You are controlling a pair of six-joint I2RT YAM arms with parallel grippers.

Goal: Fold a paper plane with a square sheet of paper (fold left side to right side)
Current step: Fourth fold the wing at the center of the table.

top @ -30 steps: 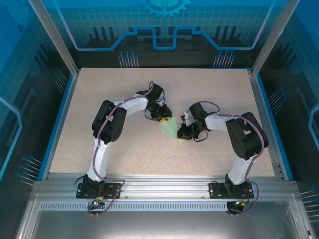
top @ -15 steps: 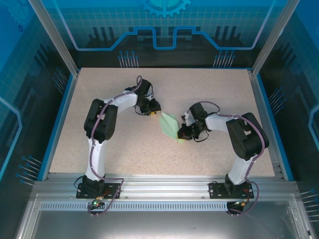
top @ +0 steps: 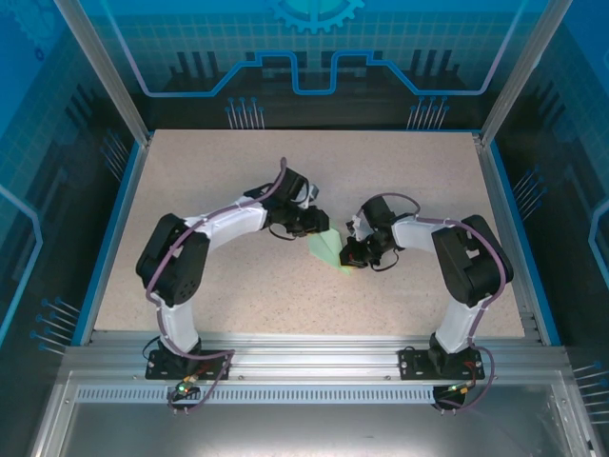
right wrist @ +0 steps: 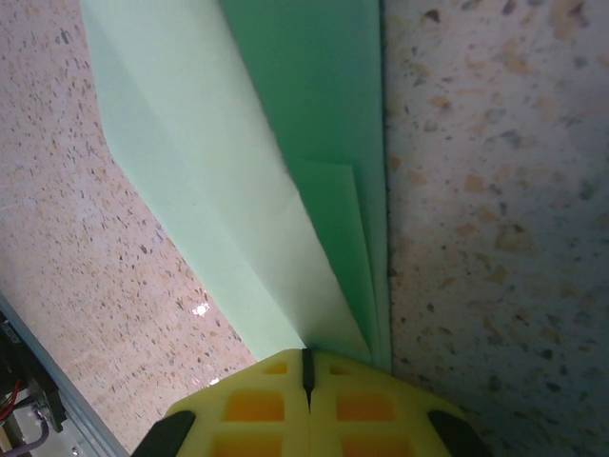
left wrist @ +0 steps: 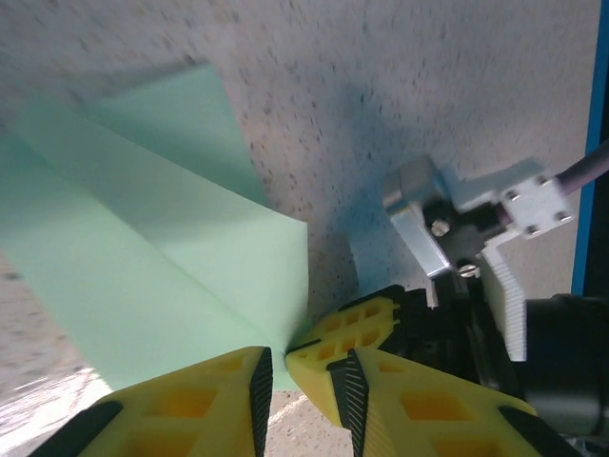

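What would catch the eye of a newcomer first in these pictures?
First comes the folded mint-green paper, which lies pale on the middle of the speckled table, between the two arms. The right gripper is shut on its near tip. The left gripper has its yellow fingers partly open at the paper's far end.

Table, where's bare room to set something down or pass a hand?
The table is bare along its far strip beyond both arms and in the near middle between them. It is crowded at centre, around the paper, with the left gripper and right gripper at its ends.
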